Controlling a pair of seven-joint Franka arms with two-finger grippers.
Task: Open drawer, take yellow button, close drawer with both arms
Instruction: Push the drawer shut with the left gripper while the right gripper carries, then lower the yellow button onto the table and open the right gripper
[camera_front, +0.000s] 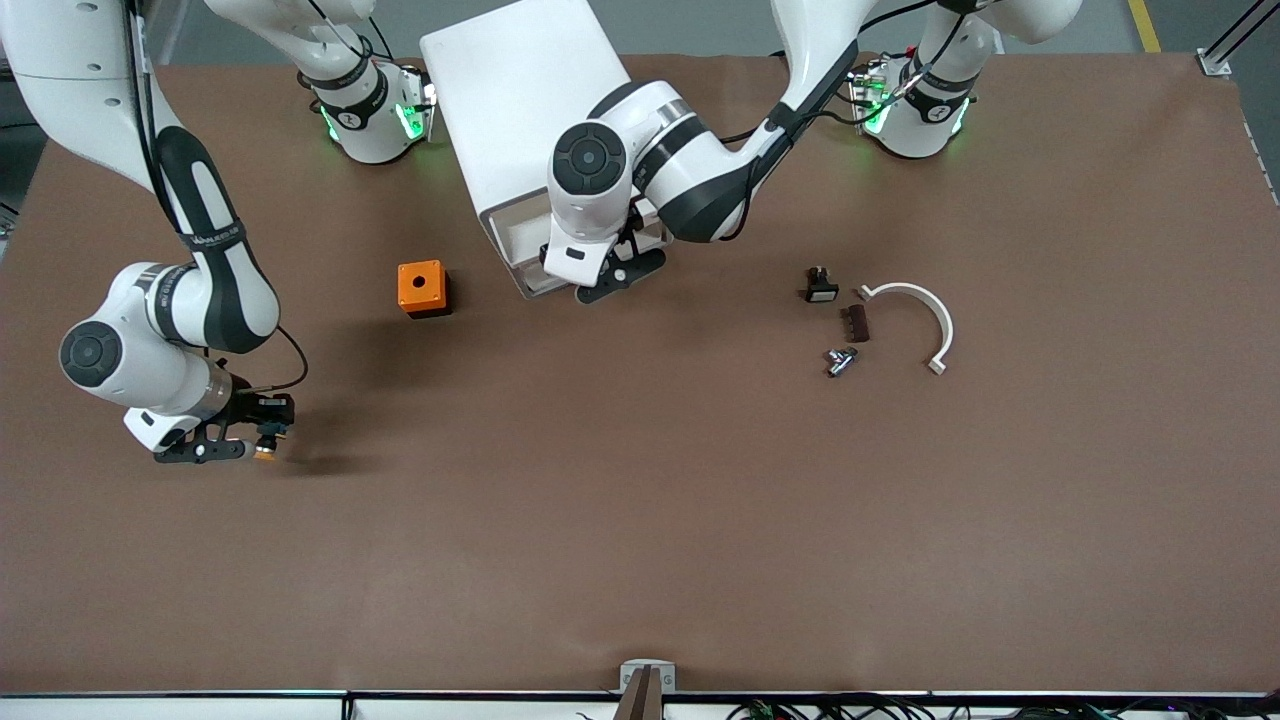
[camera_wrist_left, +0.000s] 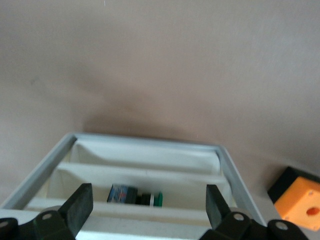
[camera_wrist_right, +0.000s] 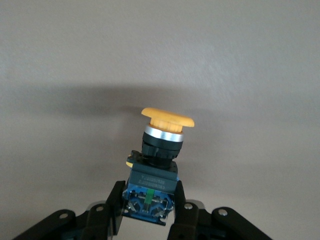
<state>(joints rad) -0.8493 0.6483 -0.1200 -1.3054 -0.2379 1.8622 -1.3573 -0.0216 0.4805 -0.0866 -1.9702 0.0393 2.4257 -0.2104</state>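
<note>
Button step done: right gripper (camera_front: 262, 437) near the right arm's table edge pinches the small orange-capped black-and-blue button (camera_wrist_right: 159, 162), left gripper (camera_wrist_left: 145, 207) spread at the pulled-out shallow white drawer (camera_wrist_left: 150, 160) near the robots' edge, next push shut.
</note>
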